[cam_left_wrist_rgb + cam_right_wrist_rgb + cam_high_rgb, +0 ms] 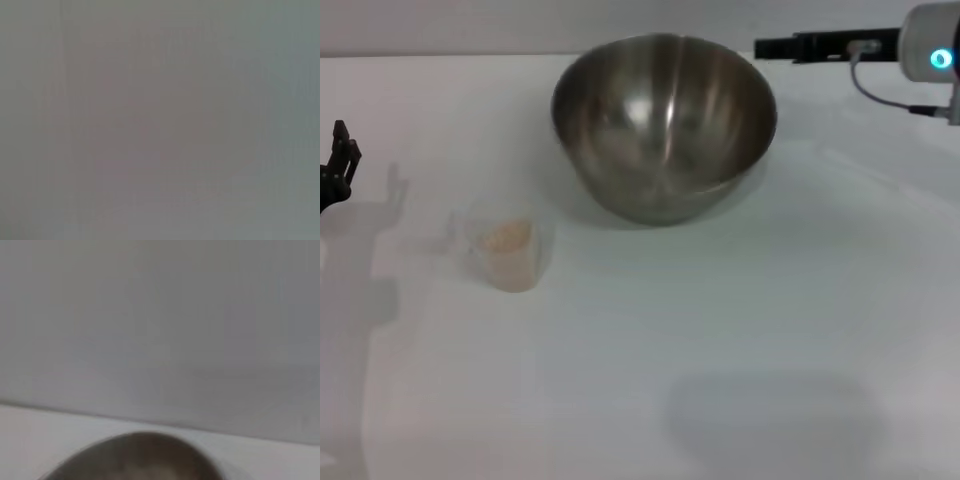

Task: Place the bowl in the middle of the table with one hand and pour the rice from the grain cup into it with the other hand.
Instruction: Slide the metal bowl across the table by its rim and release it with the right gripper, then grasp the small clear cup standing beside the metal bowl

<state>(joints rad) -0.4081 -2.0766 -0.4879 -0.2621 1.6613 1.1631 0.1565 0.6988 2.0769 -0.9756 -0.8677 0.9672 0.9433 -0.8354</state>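
Observation:
The steel bowl (665, 125) stands upright on the white table (740, 320), at the far middle. Its rim also shows in the right wrist view (135, 460). The clear grain cup (508, 250) stands left of and nearer than the bowl, with pale rice (507, 240) inside it. My right gripper (765, 47) is at the far right, level with the bowl's rim and just right of it, apart from it as far as I can see. My left gripper (340, 160) is at the left edge, well left of the cup. The left wrist view shows only bare grey surface.
A grey wall (160, 315) runs behind the table's far edge (440, 55). Shadows of the arms lie on the table at the left and at the near middle.

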